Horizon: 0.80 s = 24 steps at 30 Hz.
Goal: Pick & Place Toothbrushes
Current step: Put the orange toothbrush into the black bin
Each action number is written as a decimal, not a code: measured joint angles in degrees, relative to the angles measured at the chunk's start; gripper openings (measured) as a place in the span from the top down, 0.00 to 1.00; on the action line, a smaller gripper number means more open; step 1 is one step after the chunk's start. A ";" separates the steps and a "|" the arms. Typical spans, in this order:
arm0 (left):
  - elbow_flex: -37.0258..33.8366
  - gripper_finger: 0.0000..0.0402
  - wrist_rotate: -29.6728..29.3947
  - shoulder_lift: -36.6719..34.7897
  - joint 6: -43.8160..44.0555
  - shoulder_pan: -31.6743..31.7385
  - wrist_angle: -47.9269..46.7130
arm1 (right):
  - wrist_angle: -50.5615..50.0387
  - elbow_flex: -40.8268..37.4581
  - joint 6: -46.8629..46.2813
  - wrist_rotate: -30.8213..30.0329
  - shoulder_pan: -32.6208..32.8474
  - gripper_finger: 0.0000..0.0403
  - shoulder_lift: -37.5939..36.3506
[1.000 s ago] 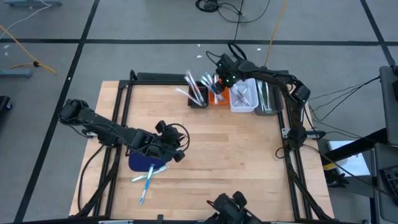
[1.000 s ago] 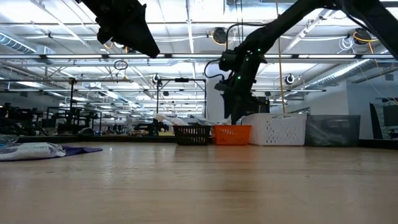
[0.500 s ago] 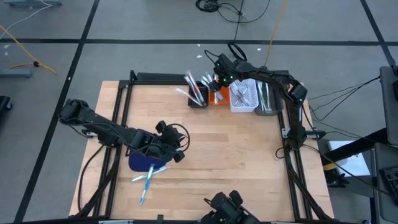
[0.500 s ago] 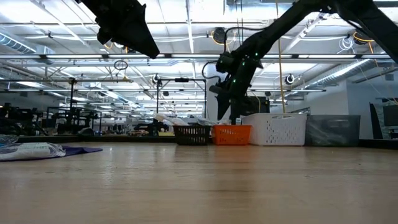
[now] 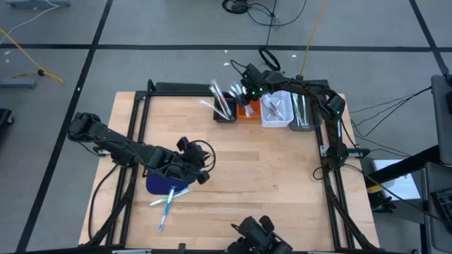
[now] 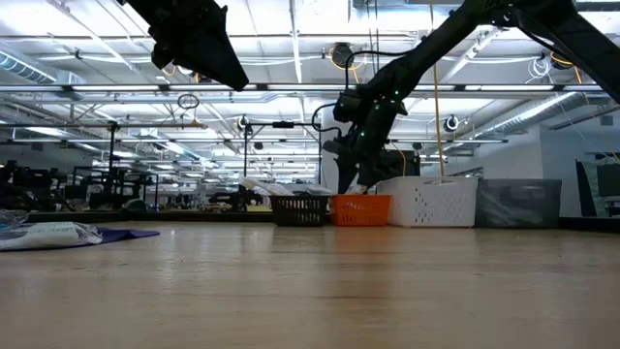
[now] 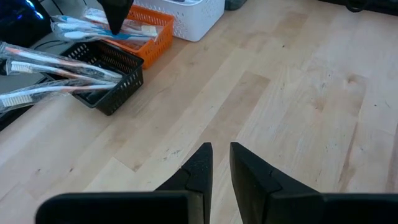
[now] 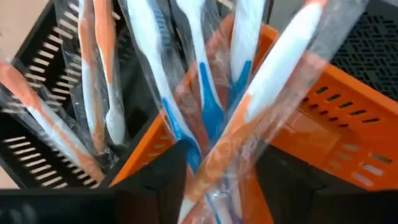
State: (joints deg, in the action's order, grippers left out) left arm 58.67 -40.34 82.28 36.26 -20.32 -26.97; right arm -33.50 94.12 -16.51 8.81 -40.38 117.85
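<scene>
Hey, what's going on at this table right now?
A two-armed robot is sorting toothbrushes. The right gripper hangs over the orange bin at the table's far edge, a wrapped toothbrush between its fingers. The black bin beside it also holds some. The left gripper waits by the blue mat, where a few toothbrushes remain.
</scene>
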 joint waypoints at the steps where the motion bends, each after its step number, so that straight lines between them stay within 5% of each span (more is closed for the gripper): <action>1: 0.00 0.86 0.00 0.00 0.03 0.00 0.01 | -0.13 -0.02 0.00 0.18 0.00 0.58 0.05; 15: 0.00 0.86 -0.02 0.00 0.18 0.00 0.03 | -0.14 0.00 1.06 0.20 -0.04 0.93 -0.06; 24: 0.00 0.86 -0.02 0.00 0.10 0.00 0.03 | -0.17 0.00 0.86 0.07 -0.09 0.94 -1.07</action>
State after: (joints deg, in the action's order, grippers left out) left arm 58.67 -40.36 82.28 36.36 -20.32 -26.94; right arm -33.67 94.13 -15.65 8.89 -40.47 116.78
